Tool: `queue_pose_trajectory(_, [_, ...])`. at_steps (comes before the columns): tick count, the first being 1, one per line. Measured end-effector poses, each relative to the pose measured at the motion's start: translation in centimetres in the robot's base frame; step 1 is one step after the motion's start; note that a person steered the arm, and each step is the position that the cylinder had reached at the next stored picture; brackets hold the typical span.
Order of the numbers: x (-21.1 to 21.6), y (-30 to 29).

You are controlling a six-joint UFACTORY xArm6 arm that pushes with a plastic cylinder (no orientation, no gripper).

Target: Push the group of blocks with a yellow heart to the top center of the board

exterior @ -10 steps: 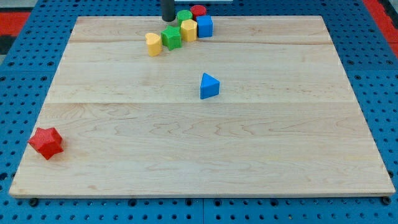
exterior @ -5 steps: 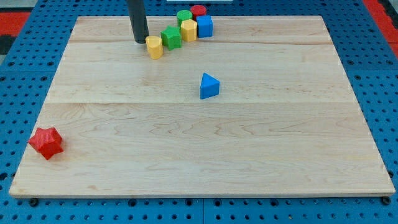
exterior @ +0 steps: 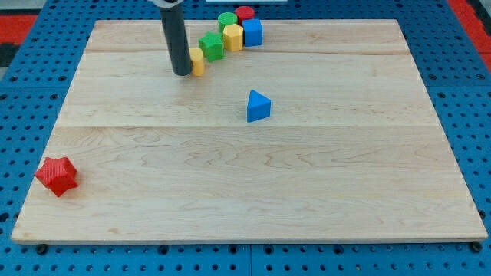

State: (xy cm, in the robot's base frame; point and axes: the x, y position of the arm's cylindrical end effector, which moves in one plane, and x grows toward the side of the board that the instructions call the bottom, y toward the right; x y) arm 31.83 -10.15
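A cluster of blocks sits near the view's top centre of the wooden board (exterior: 245,176). It holds a yellow heart (exterior: 198,64), a green star-like block (exterior: 212,47), a yellow block (exterior: 232,37), a blue cube (exterior: 252,32), a green cylinder (exterior: 227,21) and a red cylinder (exterior: 245,13). My tip (exterior: 182,73) is down on the board at the yellow heart's left side, touching or nearly touching it. The rod hides the heart's left part.
A blue triangle block (exterior: 258,106) lies alone near the board's middle, below and right of the cluster. A red star-like block (exterior: 57,175) sits near the bottom left corner. Blue pegboard surrounds the board.
My tip has moved from the top edge above the cluster down and left, then to the yellow heart's left side. The heart has shifted slightly right and down.
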Motion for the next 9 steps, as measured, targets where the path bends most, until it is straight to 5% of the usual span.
queue_pose_trajectory(4, [-5.5,2.4])
queue_pose_trajectory(9, [-6.3,3.7])
